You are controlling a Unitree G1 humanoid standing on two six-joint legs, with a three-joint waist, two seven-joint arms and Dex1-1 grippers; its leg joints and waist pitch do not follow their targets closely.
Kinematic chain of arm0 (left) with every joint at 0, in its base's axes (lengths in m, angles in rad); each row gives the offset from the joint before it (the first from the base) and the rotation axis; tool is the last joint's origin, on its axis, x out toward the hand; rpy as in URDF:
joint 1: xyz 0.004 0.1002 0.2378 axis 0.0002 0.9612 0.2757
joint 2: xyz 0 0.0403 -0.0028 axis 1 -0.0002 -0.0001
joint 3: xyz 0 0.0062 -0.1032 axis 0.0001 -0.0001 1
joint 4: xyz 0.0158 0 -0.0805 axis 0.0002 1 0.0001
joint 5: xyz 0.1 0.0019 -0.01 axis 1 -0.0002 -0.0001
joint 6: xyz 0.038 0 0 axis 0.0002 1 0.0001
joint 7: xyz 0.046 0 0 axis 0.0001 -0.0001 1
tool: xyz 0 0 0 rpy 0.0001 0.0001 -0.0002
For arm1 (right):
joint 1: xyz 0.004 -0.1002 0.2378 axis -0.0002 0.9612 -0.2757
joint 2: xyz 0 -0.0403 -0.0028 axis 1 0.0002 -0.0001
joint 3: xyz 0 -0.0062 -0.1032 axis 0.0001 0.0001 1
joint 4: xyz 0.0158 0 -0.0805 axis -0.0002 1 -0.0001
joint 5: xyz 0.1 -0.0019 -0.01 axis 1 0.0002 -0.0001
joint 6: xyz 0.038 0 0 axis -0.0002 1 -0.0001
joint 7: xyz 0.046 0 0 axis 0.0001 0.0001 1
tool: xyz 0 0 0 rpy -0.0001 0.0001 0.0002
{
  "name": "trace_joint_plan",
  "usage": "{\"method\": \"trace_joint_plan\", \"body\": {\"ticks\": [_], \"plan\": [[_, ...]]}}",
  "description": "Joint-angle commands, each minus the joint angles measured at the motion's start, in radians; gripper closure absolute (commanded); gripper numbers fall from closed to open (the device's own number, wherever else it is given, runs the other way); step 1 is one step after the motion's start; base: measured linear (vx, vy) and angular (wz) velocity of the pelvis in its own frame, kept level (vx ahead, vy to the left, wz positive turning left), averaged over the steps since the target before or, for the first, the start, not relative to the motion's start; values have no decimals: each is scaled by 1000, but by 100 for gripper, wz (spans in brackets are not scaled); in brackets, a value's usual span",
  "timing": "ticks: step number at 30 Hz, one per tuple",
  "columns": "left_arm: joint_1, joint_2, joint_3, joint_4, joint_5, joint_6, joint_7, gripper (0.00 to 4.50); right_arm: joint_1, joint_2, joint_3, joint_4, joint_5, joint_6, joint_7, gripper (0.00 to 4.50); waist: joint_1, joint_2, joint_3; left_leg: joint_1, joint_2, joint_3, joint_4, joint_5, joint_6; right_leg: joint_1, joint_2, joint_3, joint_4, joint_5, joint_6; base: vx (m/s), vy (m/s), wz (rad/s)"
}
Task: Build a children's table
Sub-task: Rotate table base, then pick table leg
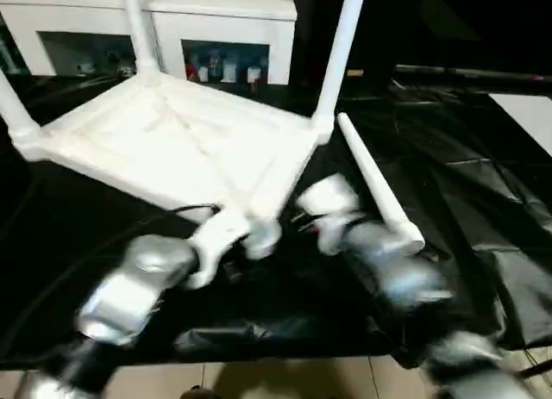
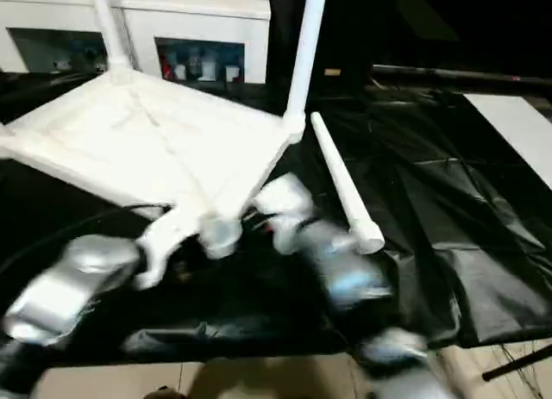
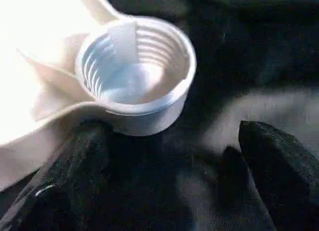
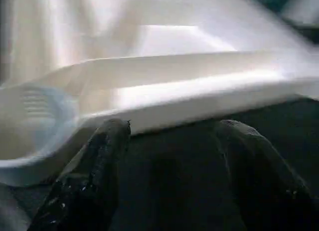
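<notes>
The children's table lies upside down on the black cloth, its ribbed top point(image 1: 172, 145) tilted. Three white legs stand in its corners: one at the right point(image 1: 341, 50), one at the back point(image 1: 138, 28) and one at the left point(image 1: 13, 106). A loose leg point(image 1: 375, 183) lies on the cloth just right of the top. The near corner socket point(image 3: 137, 66) is empty and ribbed inside. My left gripper point(image 3: 174, 141) is open right in front of that socket, holding nothing. My right gripper point(image 4: 172, 131) is open before the top's near edge point(image 4: 199, 91), its fingers apart and empty.
A white cabinet point(image 1: 216, 28) with glass doors stands behind the work table. The black cloth point(image 1: 466, 209) stretches to the right, with a white panel point(image 1: 526, 115) at the far right. The table's front edge and pale floor point(image 1: 285, 377) lie just below my forearms.
</notes>
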Motion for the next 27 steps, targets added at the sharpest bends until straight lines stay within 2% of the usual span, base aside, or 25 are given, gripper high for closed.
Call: {"method": "trace_joint_plan", "body": {"ticks": [1,2,3,4,5,6,7,8,9,10,11,12,13,14,15,16,17,18,19,20,21,22,23,24,27], "plan": [[-18,-19,-13,-2,-12,-49,2,8,-10,-23,-45,-62,-6,79,-19,150,0,17,-72,6,8,2,-72,-237,-6,56,-37,42,-79,-220,-133,0,0,0],[-17,-29,-12,-6,-19,-60,-1,8,-37,-46,-62,-66,-8,131,-28,150,-3,15,-72,4,6,2,-71,-236,-4,56,-38,41,-80,-230,-134,0,0,0],[-17,-29,-12,-6,-19,-60,-1,8,-37,-46,-62,-66,-8,131,-28,150,-5,14,-71,2,5,1,-71,-232,-3,59,-37,40,-80,-234,-136,0,0,0],[-15,-33,-12,-13,-24,-72,-9,8,-69,-64,-91,-56,26,186,-25,150,-8,12,-71,3,6,2,-70,-233,-1,57,-37,40,-82,-244,-138,0,0,0],[-9,-25,-11,-34,-33,-74,-29,8,-134,-80,-150,-1,96,265,-37,150,-9,11,-72,5,6,1,-69,-232,1,57,-37,40,-81,-244,-142,0,0,0],[-8,-19,-13,-40,-37,-74,-36,0,-149,-81,-168,11,114,289,-45,121,-7,6,-76,6,6,4,-64,-208,8,55,-38,42,-75,-214,-158,0,0,0],[-7,-15,-12,-45,-40,-71,-40,0,-158,-81,-175,26,118,295,-53,121,-7,7,-74,6,7,6,-64,-207,8,52,-37,42,-76,-211,-161,0,0,0],[-5,-8,-12,-54,-44,-66,-48,0,-175,-82,-186,52,124,304,-66,121,-7,-1,-72,5,7,7,-63,-202,10,53,-36,41,-77,-211,-160,0,0,0],[2,27,-11,-96,-63,-45,-89,0,-233,-91,-206,145,119,357,-87,114,-6,3,-74,5,7,3,-65,-195,4,54,-40,39,-70,-225,-169,0,0,0],[4,36,-11,-109,-69,-38,-101,0,-250,-94,-208,173,116,369,-90,111,-7,5,-71,5,7,7,-63,-200,0,51,-37,40,-74,-234,-168,0,0,0],[6,46,-11,-124,-76,-25,-114,0,-269,-96,-213,210,116,376,-92,101,-6,1,-71,11,8,8,-61,-208,-3,47,-38,40,-74,-236,-172,0,0,0],[6,50,-10,-130,-79,-19,-118,0,-278,-95,-217,228,116,378,-95,81,-5,4,-69,7,7,9,-63,-209,-5,50,-37,40,-75,-238,-171,0,0,0],[11,70,-8,-160,-90,4,-138,0,-322,-96,-233,312,111,384,-109,81,-5,-6,-72,8,8,8,-63,-202,-7,51,-39,39,-72,-230,-173,0,0,0],[11,70,-8,-160,-90,4,-138,0,-322,-96,-233,312,111,384,-109,72,-4,-1,-72,6,8,8,-63,-193,-9,51,-38,38,-70,-217,-181,0,0,0],[15,93,-6,-193,-100,42,-154,0,-367,-98,-238,396,103,382,-120,72,-4,-3,-63,6,8,9,-64,-198,-9,46,-38,39,-73,-220,-178,0,0,0],[19,118,-6,-222,-108,70,-169,0,-406,-102,-233,466,98,383,-130,48,-7,-2,-62,5,7,7,-65,-212,-12,46,-39,38,-67,-232,-188,0,0,0],[21,137,-6,-244,-116,98,-179,0,-436,-106,-223,522,90,377,-135,48,-6,-1,-60,6,6,8,-64,-216,-12,45,-38,38,-70,-240,-186,0,0,0],[25,172,3,-285,-135,140,-190,0,-486,-106,-215,609,81,371,-152,35,-10,-3,-44,3,7,6,-69,-251,-19,38,-39,37,-71,-284,-181,0,0,0],[24,181,11,-298,-141,159,-189,0,-503,-107,-207,639,69,360,-165,35,-10,-4,-40,4,5,7,-69,-268,-18,37,-38,38,-75,-308,-173,0,0,0],[23,192,20,-312,-149,179,-189,0,-520,-107,-204,671,56,345,-184,28,-10,-2,-31,4,6,5,-71,-289,-23,34,-39,39,-80,-344,-158,0,0,0],[23,192,21,-313,-150,180,-189,0,-521,-107,-204,673,56,344,-186,17,-11,-1,-31,5,7,6,-70,-294,-28,32,-40,39,-80,-354,-155,0,0,0],[23,199,27,-322,-155,196,-189,0,-534,-108,-202,698,46,331,-199,7,-9,-2,-32,5,7,5,-70,-281,-31,34,-40,39,-78,-341,-152,0,0,0],[24,214,35,-337,-161,211,-194,0,-549,-109,-201,727,39,320,-210,7,-10,-1,-21,3,7,5,-72,-279,-33,28,-40,40,-78,-332,-154,0,0,0],[25,226,42,-351,-166,225,-200,0,-562,-111,-197,754,31,313,-220,7,-10,0,-18,2,6,4,-74,-282,-32,29,-37,40,-77,-327,-156,0,0,0],[26,269,75,-397,-199,269,-216,0,-606,-108,-181,842,22,330,-172,7,-11,3,-9,-7,3,5,-70,-199,-20,31,-32,42,-61,-187,-188,0,0,0]]}}
